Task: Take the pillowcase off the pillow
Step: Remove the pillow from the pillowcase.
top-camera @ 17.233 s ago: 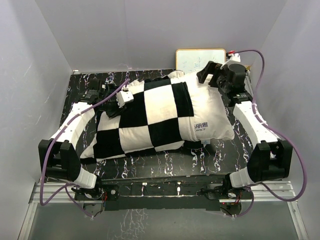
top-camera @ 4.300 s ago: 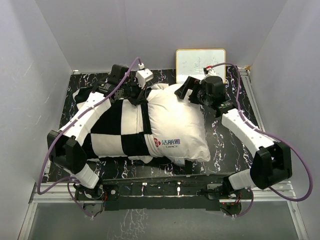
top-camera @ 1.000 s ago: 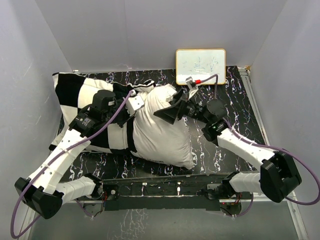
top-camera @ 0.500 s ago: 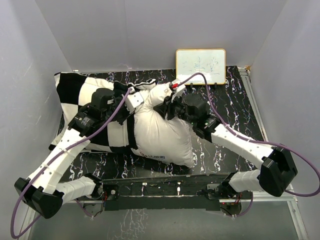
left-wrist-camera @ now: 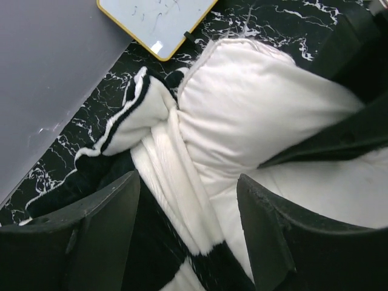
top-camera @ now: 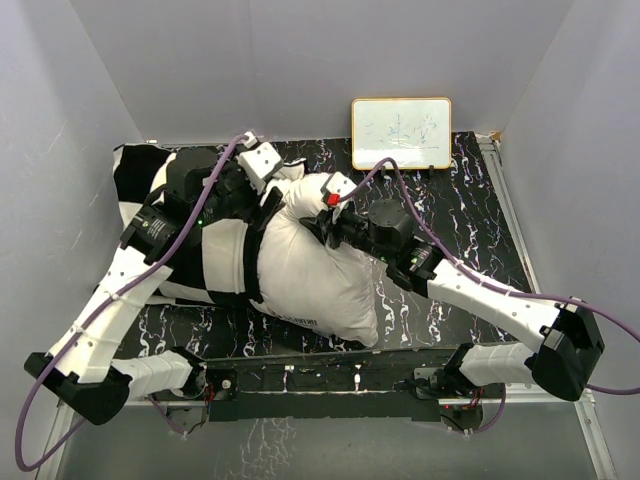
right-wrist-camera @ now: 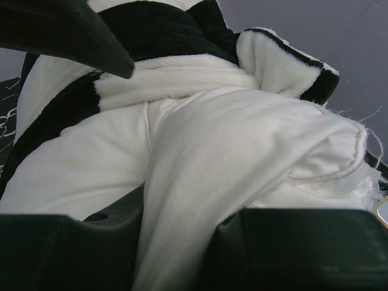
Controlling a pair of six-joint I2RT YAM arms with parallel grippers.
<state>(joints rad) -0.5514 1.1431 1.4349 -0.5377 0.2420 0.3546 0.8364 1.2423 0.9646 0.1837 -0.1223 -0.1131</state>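
Observation:
The plain white pillow (top-camera: 315,275) lies mid-table with most of its body bare. The checkered pillowcase (top-camera: 215,262) is bunched over its left end and trails to the far left corner. My left gripper (top-camera: 270,205) hovers open over the case's gathered rim (left-wrist-camera: 145,115), fingers either side of it and gripping nothing (left-wrist-camera: 188,233). My right gripper (top-camera: 323,222) is shut on a pinched fold of the pillow's white fabric (right-wrist-camera: 182,242) near its far corner. The left wrist view shows the pillow (left-wrist-camera: 254,103) beside the rim. The right wrist view shows the pillowcase (right-wrist-camera: 173,33) behind the pillow (right-wrist-camera: 212,151).
A yellow-framed whiteboard (top-camera: 400,132) leans against the back wall, also in the left wrist view (left-wrist-camera: 154,21). Grey walls close in the black marble table (top-camera: 470,210) on three sides. The two grippers sit close together over the pillow's far edge.
My left gripper has opened, let go of the pillowcase and shifted toward the back. My right gripper has closed on a fold of the pillow and moved far to the left and toward the near side.

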